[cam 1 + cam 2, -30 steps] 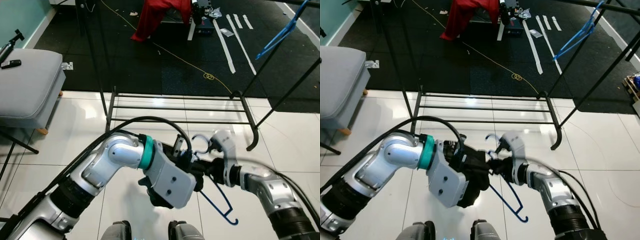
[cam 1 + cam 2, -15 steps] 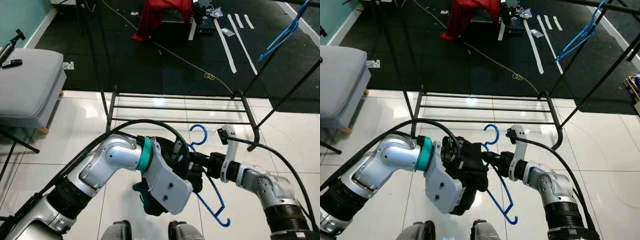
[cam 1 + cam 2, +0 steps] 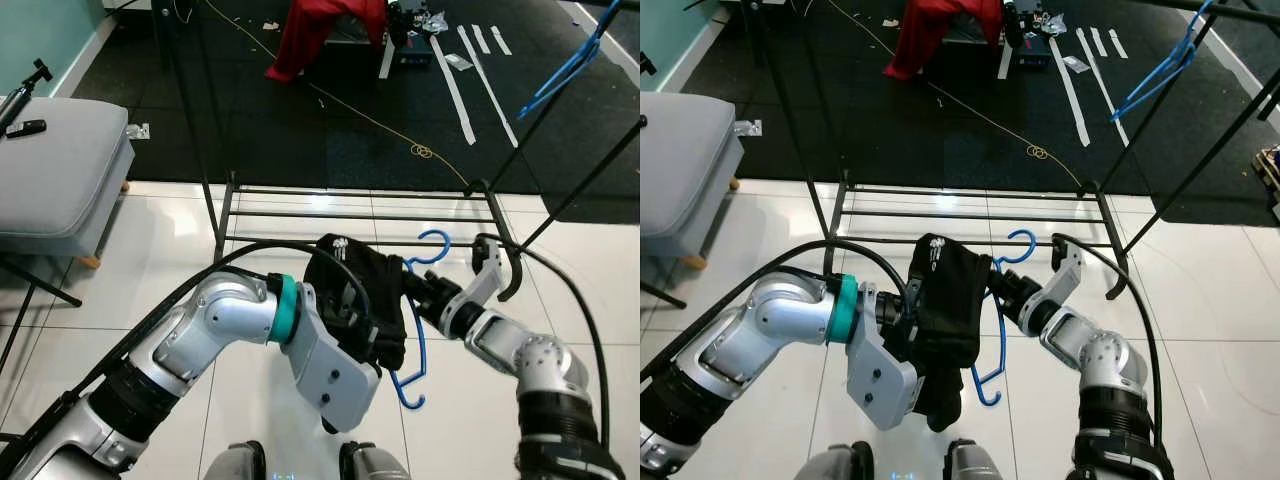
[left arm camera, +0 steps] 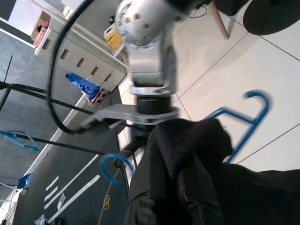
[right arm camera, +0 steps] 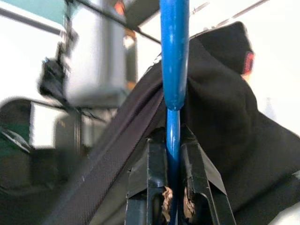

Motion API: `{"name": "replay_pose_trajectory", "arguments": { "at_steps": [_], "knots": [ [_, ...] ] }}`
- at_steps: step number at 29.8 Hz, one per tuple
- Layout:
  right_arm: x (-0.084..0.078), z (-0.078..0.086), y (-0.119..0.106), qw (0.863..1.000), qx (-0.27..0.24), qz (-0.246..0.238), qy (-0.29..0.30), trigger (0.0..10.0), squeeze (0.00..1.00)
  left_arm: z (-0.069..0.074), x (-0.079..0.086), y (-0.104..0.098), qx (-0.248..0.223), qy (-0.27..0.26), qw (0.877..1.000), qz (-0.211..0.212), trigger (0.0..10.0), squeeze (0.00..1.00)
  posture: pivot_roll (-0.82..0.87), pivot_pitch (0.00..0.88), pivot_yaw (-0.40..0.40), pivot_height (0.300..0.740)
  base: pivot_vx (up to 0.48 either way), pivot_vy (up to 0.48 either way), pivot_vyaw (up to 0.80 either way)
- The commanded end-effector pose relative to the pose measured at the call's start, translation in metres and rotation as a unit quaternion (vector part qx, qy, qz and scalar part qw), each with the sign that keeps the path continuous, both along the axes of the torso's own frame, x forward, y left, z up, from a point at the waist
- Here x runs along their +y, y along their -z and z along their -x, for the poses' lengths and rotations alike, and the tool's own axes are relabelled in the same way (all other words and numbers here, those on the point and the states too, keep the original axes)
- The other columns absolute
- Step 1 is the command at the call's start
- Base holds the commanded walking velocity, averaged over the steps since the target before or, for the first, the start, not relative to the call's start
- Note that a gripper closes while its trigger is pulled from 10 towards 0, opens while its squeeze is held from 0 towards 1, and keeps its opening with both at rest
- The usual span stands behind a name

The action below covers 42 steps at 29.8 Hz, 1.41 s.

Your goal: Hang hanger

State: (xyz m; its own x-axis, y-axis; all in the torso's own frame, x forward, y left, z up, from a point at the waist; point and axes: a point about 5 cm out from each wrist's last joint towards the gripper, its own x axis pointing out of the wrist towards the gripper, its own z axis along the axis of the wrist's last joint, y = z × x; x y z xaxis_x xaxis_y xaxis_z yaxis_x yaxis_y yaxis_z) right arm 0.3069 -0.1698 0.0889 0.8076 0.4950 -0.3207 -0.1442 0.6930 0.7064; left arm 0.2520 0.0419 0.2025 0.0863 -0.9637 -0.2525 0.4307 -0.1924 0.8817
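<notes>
Two arms meet over the white floor (image 3: 120, 300) in the eye views; the blue hanger (image 3: 421, 310) touches a black garment (image 3: 365, 300); left gripper (image 3: 375, 330) is buried in cloth, state unclear; right wrist view: right gripper (image 5: 174, 199) clamps the hanger's rod.

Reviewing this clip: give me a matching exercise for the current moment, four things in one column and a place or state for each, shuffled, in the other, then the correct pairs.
Things:
1. blue hanger
2. black garment
3. red cloth
4. grey cushioned seat

Places or states:
A. lying on the dark carpet beyond the rack
B. pinched between the fingers of the right gripper
C. standing on the robot's left
D. bunched at the left gripper, draped by the hanger

Pairs: 1-B, 2-D, 3-A, 4-C
</notes>
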Motion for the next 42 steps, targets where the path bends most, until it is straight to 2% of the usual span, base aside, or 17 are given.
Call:
{"name": "replay_pose_trajectory", "arguments": {
  "at_steps": [1,7,8,9,11,13,14,16,17,21,22,25,30,35,36,39,42],
  "knots": [
    [0.001,0.002,0.002,1.000,0.005,0.018,0.013,10.0,0.00,0.003,-0.002,0.000,-0.010,0.006,1.000,0.012,10.0,0.00,-0.08,0.118,0.033,0.740,0.000,0.000,0.00],
    [0.002,-0.004,0.002,0.994,0.033,-0.048,0.092,10.0,0.00,0.007,-0.004,0.003,-0.016,0.011,0.999,0.026,10.0,0.00,-0.08,0.111,0.036,0.740,0.000,0.000,0.00],
    [0.001,-0.006,0.001,0.990,0.039,-0.079,0.113,10.0,0.00,0.009,-0.004,0.005,-0.015,0.013,0.999,0.026,10.0,0.00,-0.08,0.109,0.037,0.740,0.000,0.000,0.00],
    [-0.007,-0.015,-0.007,0.973,0.040,-0.150,0.173,10.0,0.00,0.011,0.001,0.014,-0.010,0.010,1.000,0.017,10.0,0.00,-0.08,0.105,0.039,0.740,0.000,0.000,0.00],
    [-0.007,-0.015,-0.007,0.973,0.040,-0.150,0.173,10.0,0.00,0.011,0.001,0.014,-0.010,0.010,1.000,0.017,10.0,0.00,-0.08,0.105,0.039,0.740,0.000,0.000,0.00],
    [-0.019,-0.021,-0.013,0.956,0.034,-0.184,0.224,10.0,0.00,0.012,0.004,0.018,-0.005,0.005,1.000,0.014,10.0,0.00,-0.08,0.104,0.038,0.740,0.000,0.000,0.00],
    [-0.019,-0.021,-0.013,0.956,0.034,-0.184,0.224,10.0,0.00,0.012,0.004,0.018,-0.005,0.005,1.000,0.014,10.0,0.00,-0.08,0.104,0.038,0.740,0.000,0.000,0.00],
    [-0.040,-0.026,-0.015,0.928,0.031,-0.184,0.322,10.0,0.00,0.013,0.005,0.017,-0.004,0.003,1.000,0.024,10.0,0.00,-0.08,0.099,0.042,0.740,0.000,0.000,0.00],
    [-0.043,-0.027,-0.016,0.923,0.032,-0.183,0.337,10.0,0.00,0.013,0.005,0.017,-0.005,0.003,1.000,0.026,10.0,0.00,-0.08,0.099,0.042,0.740,0.000,0.000,0.00],
    [-0.046,-0.029,-0.018,0.915,0.029,-0.184,0.357,10.0,0.00,0.012,0.004,0.016,-0.006,0.000,0.999,0.035,10.0,0.00,-0.08,0.099,0.043,0.740,0.000,0.000,0.00],
    [-0.047,-0.033,-0.024,0.906,0.020,-0.200,0.372,10.0,0.00,0.011,0.003,0.014,-0.007,-0.006,0.999,0.046,10.0,0.00,-0.08,0.098,0.043,0.740,0.000,0.000,0.00],
    [-0.047,-0.035,-0.029,0.903,0.014,-0.208,0.375,10.0,0.00,0.009,0.004,0.014,-0.008,-0.011,0.999,0.050,10.0,0.00,-0.08,0.100,0.042,0.740,0.000,0.000,0.00],
    [-0.048,-0.038,-0.035,0.901,0.004,-0.205,0.382,10.0,0.00,0.009,0.005,0.012,-0.007,-0.016,0.998,0.059,10.0,0.00,-0.08,0.103,0.044,0.740,0.000,0.000,0.00],
    [-0.064,-0.045,-0.049,0.875,-0.014,-0.191,0.445,10.0,0.00,0.012,0.006,0.008,-0.003,-0.011,0.997,0.072,10.0,0.00,-0.08,0.108,0.049,0.740,0.000,0.000,0.00],
    [-0.064,-0.045,-0.049,0.875,-0.014,-0.191,0.445,10.0,0.00,0.012,0.006,0.008,-0.003,-0.011,0.997,0.072,10.0,0.00,-0.08,0.108,0.049,0.740,0.000,0.000,0.00],
    [-0.084,-0.050,-0.073,0.847,-0.057,-0.067,0.524,10.0,0.00,0.012,0.005,0.003,-0.003,-0.011,0.997,0.079,10.0,0.00,-0.08,0.115,0.057,0.740,0.000,0.000,0.00],
    [-0.086,-0.050,-0.080,0.840,-0.073,-0.037,0.536,10.0,0.00,0.011,0.003,0.000,-0.003,-0.011,0.996,0.084,10.0,0.00,-0.08,0.114,0.058,0.740,0.000,0.000,0.00]
  ]
}}
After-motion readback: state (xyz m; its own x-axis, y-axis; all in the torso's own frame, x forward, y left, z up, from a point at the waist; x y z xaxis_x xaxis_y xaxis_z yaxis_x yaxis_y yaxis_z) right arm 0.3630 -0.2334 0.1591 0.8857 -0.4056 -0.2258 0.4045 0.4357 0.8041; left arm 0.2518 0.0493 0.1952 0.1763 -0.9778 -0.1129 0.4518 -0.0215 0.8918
